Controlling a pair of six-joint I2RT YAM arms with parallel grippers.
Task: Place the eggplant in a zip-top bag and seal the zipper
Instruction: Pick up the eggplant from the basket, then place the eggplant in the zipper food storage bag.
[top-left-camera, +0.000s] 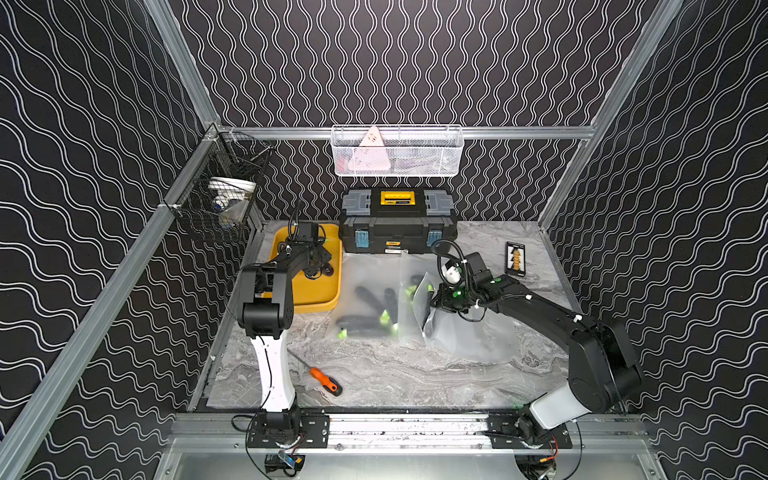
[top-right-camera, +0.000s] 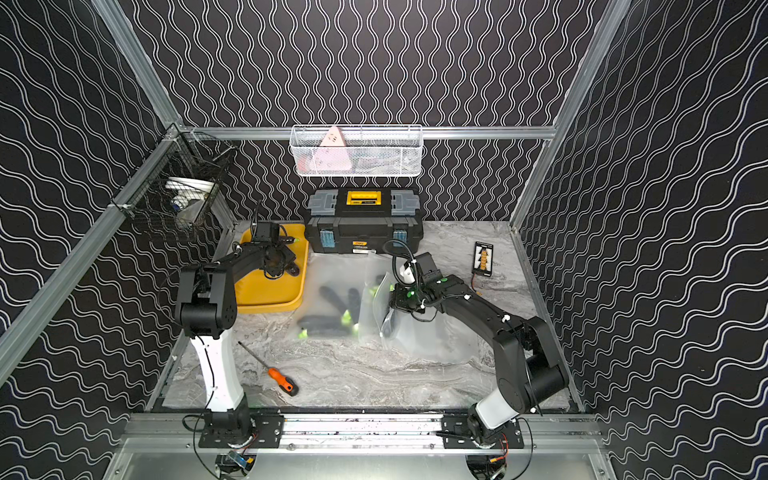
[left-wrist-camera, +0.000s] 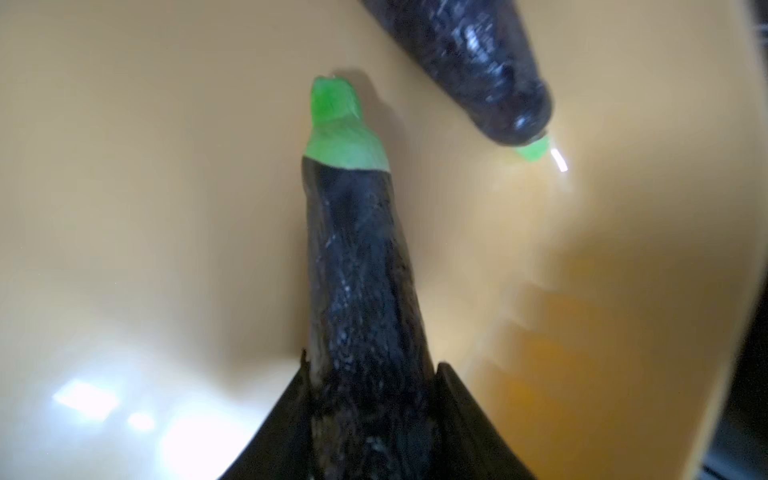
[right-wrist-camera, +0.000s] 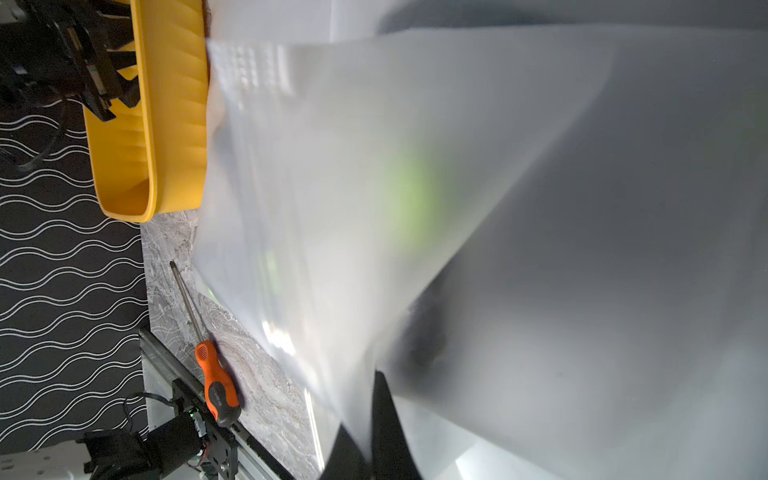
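In the left wrist view, a dark eggplant (left-wrist-camera: 361, 270) with a green stem lies in the yellow tray (left-wrist-camera: 124, 208). My left gripper (left-wrist-camera: 370, 365) is shut on it, one finger pressed against each side. A second eggplant (left-wrist-camera: 469, 54) lies beside it. In both top views the left gripper (top-left-camera: 320, 266) (top-right-camera: 282, 266) reaches down into the tray (top-left-camera: 320, 299). My right gripper (top-left-camera: 432, 299) (right-wrist-camera: 370, 415) is shut on the edge of a clear zip-top bag (top-left-camera: 457, 332) (right-wrist-camera: 415, 166), holding that edge up off the table.
Another clear bag (top-left-camera: 370, 299) holding several eggplants lies between the tray and the right gripper. A black toolbox (top-left-camera: 399, 224) stands behind it. An orange screwdriver (top-left-camera: 326, 380) lies near the front left, and a small black card (top-left-camera: 516, 258) at the back right. Wire baskets (top-left-camera: 397, 151) hang on the walls.
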